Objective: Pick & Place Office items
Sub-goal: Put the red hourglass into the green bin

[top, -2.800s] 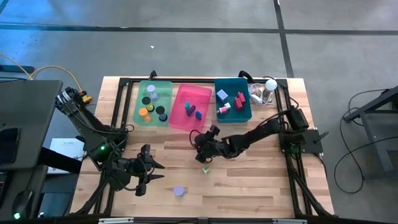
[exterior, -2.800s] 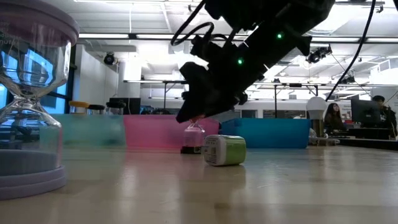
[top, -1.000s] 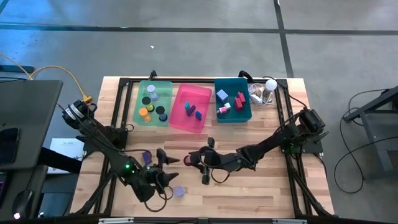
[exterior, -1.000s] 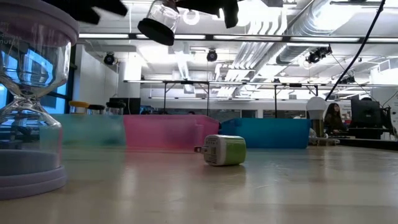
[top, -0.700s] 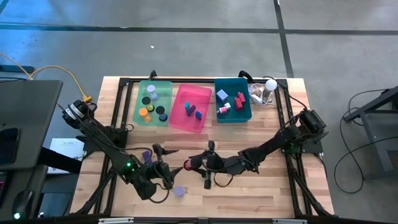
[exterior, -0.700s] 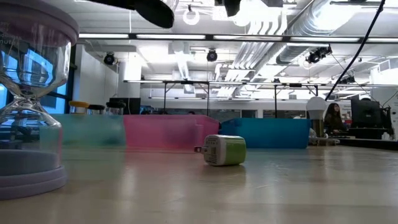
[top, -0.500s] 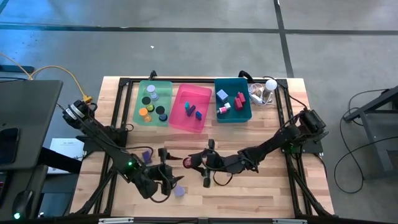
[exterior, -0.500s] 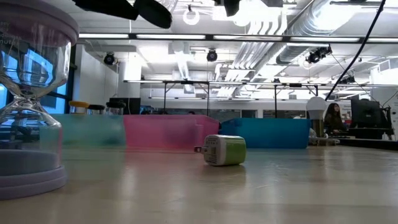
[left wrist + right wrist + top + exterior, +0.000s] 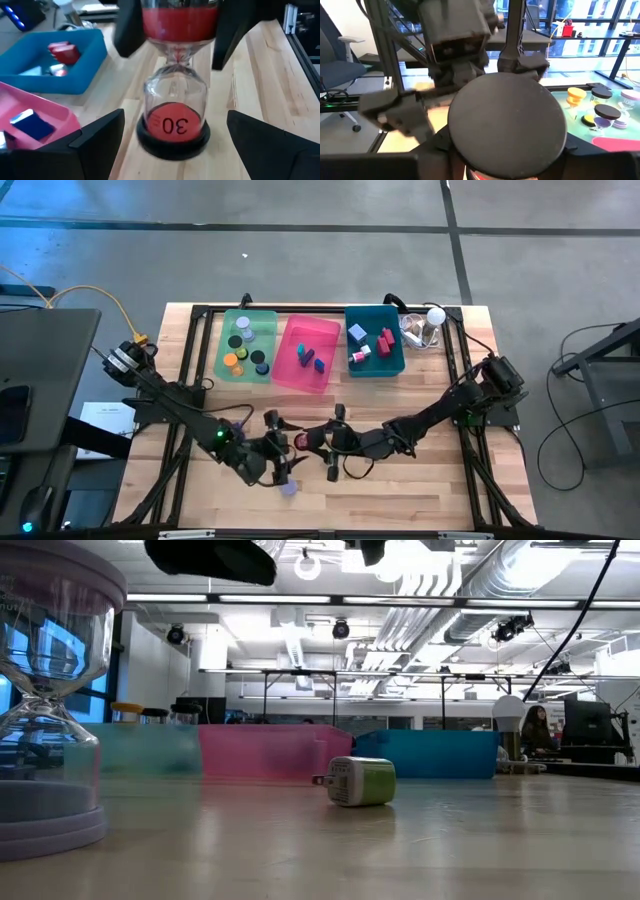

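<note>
**Progress.** Wooden-slat table, far edge: three bins in a row.
- Green plastic bin, left: sand timers with black, orange and lavender caps.
- Pink plastic bin, centre: a few blue blocks.
- Teal plastic bin, right: red, pink and blue blocks.

Judged from that, most of the sort is done. Three of the items outside the bins:
1. Red sand timer, clear glass w/ black end caps, marked "30". It is in the air over mid-table, on the near side of the pink bin.
2. Lavender-capped sand timer, standing on the table near the near edge.
3. Small green-and-white cube, on the table in front of the bins.

**Grippers.**
- Right gripper is clamped on the red sand timer.
- Left gripper faces it, fingers spread wide either side of the glass and apart from it. It holds nothing.
- Looks like a hand-over set up, not yet made.

**View differences.**
- High view: gives the layout and bin contents, but I can't make out the cube under the arms.
- Low view: shows the cube plainly and the lavender timer large at left. Of the arms it shows only dark shapes along its top edge.
- Left wrist view: the only one showing the "30" and the gap between the fingers and the glass.
- Right wrist view: mostly one black end cap filling the frame, w/ the left gripper beyond.
</note>
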`<act>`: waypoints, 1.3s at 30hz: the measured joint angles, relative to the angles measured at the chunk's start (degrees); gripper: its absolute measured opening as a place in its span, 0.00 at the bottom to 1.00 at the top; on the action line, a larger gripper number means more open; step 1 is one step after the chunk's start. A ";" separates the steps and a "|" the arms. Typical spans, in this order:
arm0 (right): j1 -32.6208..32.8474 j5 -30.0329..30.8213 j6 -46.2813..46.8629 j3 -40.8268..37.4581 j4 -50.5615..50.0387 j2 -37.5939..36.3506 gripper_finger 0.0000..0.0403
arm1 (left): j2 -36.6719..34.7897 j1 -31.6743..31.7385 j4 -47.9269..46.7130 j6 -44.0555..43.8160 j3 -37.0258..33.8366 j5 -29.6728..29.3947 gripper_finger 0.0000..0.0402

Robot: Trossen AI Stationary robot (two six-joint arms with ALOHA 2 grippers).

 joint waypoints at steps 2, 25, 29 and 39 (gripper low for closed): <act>0.00 0.00 0.00 0.00 0.02 0.00 0.41 | 1.19 0.79 1.51 -0.02 0.00 1.15 0.86; 0.00 -0.66 -0.03 0.00 -0.59 0.00 0.39 | 3.03 0.46 6.89 8.71 0.00 -4.27 0.86; 0.00 -0.70 0.11 0.00 -0.57 0.00 0.43 | 3.03 0.46 6.89 8.71 0.00 -4.41 0.83; -0.04 -0.56 -0.17 0.02 -1.00 0.00 0.38 | 3.03 0.41 7.00 8.52 0.00 -5.49 0.48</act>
